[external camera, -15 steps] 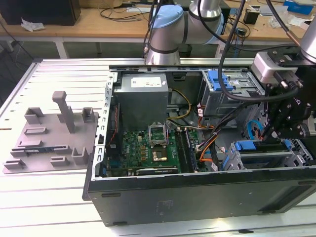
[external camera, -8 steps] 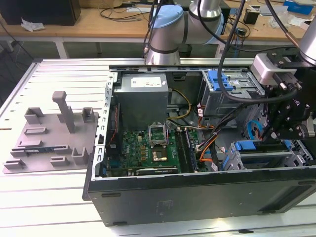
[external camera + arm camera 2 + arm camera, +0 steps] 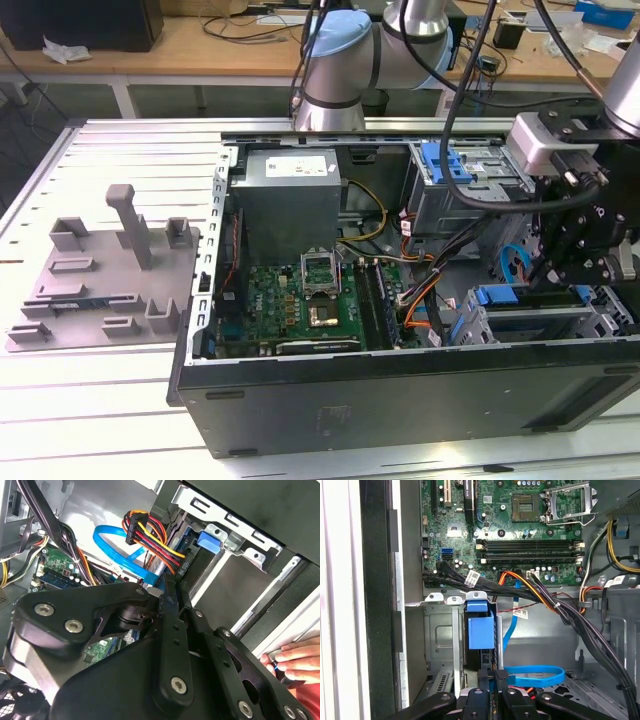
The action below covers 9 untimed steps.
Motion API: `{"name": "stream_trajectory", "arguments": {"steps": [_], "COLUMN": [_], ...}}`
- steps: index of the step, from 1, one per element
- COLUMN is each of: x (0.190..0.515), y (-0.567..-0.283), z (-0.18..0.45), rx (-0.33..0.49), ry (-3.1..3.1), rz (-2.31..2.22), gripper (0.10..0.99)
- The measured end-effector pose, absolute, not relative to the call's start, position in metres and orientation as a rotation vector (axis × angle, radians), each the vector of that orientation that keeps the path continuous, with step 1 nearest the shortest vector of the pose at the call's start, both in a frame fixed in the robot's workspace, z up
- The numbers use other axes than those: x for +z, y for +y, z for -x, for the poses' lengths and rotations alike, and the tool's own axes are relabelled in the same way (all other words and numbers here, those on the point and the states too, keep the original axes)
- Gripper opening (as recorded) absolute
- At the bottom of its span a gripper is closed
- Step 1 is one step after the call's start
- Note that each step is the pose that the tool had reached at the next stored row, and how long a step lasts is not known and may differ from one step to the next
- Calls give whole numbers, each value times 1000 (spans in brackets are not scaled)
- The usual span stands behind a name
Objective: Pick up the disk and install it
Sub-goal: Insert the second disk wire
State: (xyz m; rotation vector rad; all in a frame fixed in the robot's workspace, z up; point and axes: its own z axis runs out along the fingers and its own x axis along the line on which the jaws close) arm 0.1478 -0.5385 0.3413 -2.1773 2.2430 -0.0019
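The disk [image 3: 481,630] stands on edge, its blue carrier frame sunk into a slot of the grey drive cage [image 3: 440,630] at the case's front corner. In the first wrist view my gripper [image 3: 491,676] sits right behind it, the black fingers drawn together on the disk's rear edge. The second wrist view shows my gripper [image 3: 167,587] narrowing to a point at the cage [image 3: 240,540] beside the bundled power wires. In the exterior view my gripper [image 3: 560,285] hangs over the cage [image 3: 530,325] at the right, with the blue carrier [image 3: 497,295] just below it.
A blue data cable [image 3: 535,675] loops next to the fingers, and black and orange wire bundles [image 3: 545,597] cross above the cage. The motherboard [image 3: 310,300], grey power supply box [image 3: 290,195] and upper cage with blue latch [image 3: 445,165] fill the case. A hand [image 3: 295,660] rests outside the case wall.
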Motion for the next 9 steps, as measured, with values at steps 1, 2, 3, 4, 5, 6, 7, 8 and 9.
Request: {"name": "stream_trajectory", "arguments": {"steps": [1, 2, 3, 4, 5, 6, 7, 8, 9], "x": [341, 340, 340, 340, 340, 339, 339, 339, 339], "y": [-539, -539, -538, -539, -539, -539, -539, -538, -539], "z": [-148, -148, -148, -148, -148, -148, -148, -148, -148], "rx": [-2, -2, -2, -2, -2, -2, -2, -1, -1], "ry": [2243, 2243, 2243, 2243, 2243, 2243, 2243, 2243, 2243], "rz": [2177, 2177, 2177, 2177, 2177, 2177, 2177, 2177, 2177], "gripper": [161, 161, 161, 161, 161, 161, 161, 176, 235]}}
